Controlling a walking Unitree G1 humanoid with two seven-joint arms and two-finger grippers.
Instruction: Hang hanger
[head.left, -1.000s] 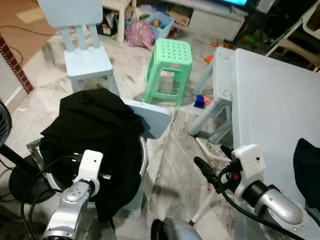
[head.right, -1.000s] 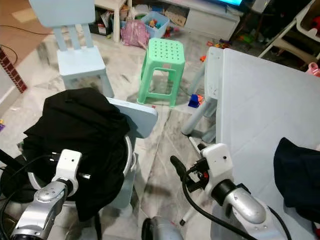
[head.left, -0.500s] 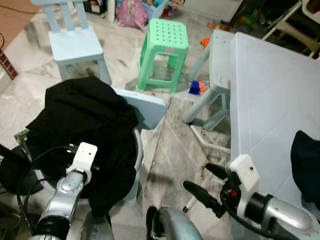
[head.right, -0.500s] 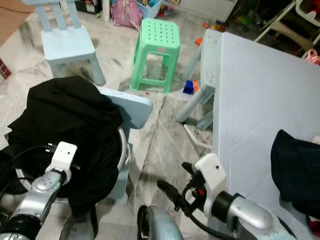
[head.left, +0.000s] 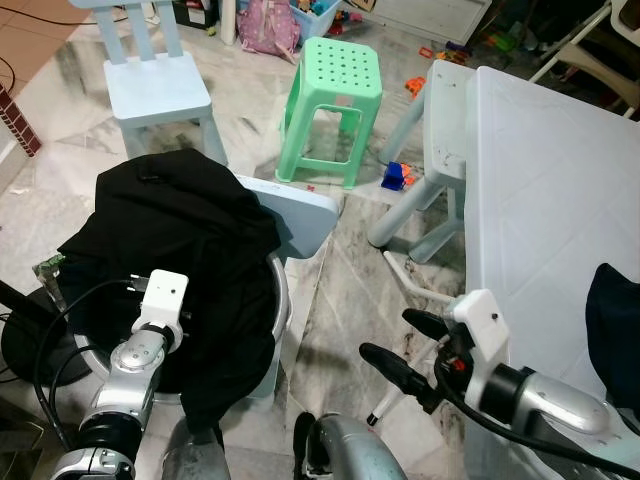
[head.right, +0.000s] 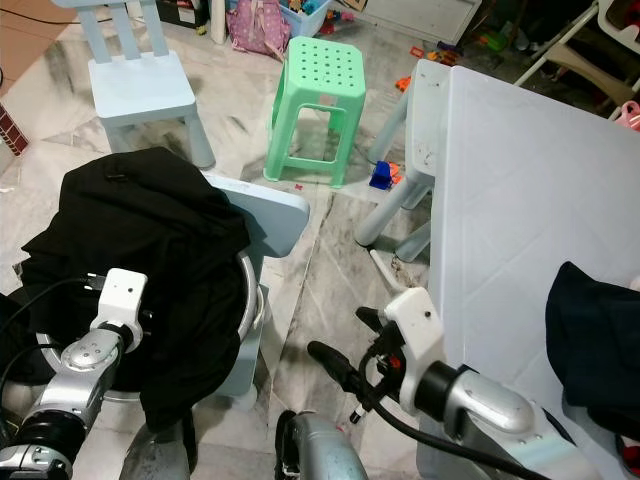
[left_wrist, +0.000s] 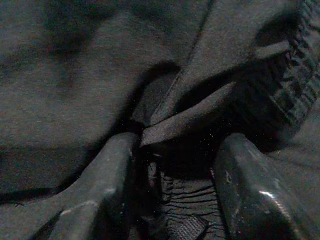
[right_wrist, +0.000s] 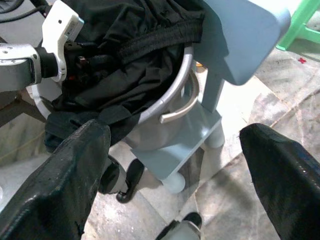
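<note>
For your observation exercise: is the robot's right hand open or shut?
Open. The right hand has its two black fingers spread wide apart, with nothing between them.

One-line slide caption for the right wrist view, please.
Open right gripper faces the black garment heaped on a silver-rimmed bucket, left gripper buried in the fabric.

Silver arms, white wrist blocks, black cables, black-fingered right pincer (head.left: 395, 345)
</note>
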